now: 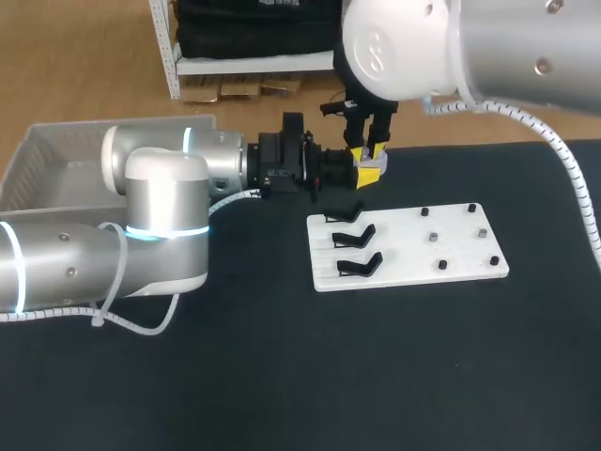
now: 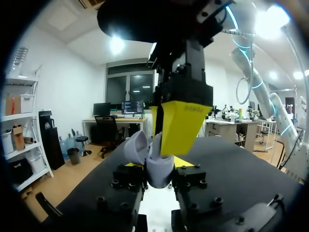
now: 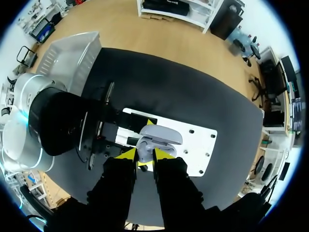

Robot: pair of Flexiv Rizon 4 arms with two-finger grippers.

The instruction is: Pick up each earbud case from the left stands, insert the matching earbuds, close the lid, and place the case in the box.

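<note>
In the left wrist view my left gripper (image 2: pixel 159 170) is shut on a grey earbud case (image 2: pixel 159 175). The case's lid (image 2: pixel 136 147) stands open. My right gripper (image 3: pixel 143 154) comes straight down onto the case's open mouth. Its yellow fingers (image 2: pixel 181 125) stand close together and pinch a small grey earbud there. In the head view both grippers meet just behind the white board (image 1: pixel 455 246), the left one (image 1: pixel 349 172) level and the right one (image 1: pixel 366 153) pointing down. Black stands (image 1: pixel 355 235) line the board's left side. Small earbud pegs (image 1: pixel 441 266) dot its right half.
A grey box (image 1: pixel 56 155) stands at the far left of the black table, behind my left arm (image 1: pixel 164 216). The white board lies flat in the middle, just in front of the two grippers.
</note>
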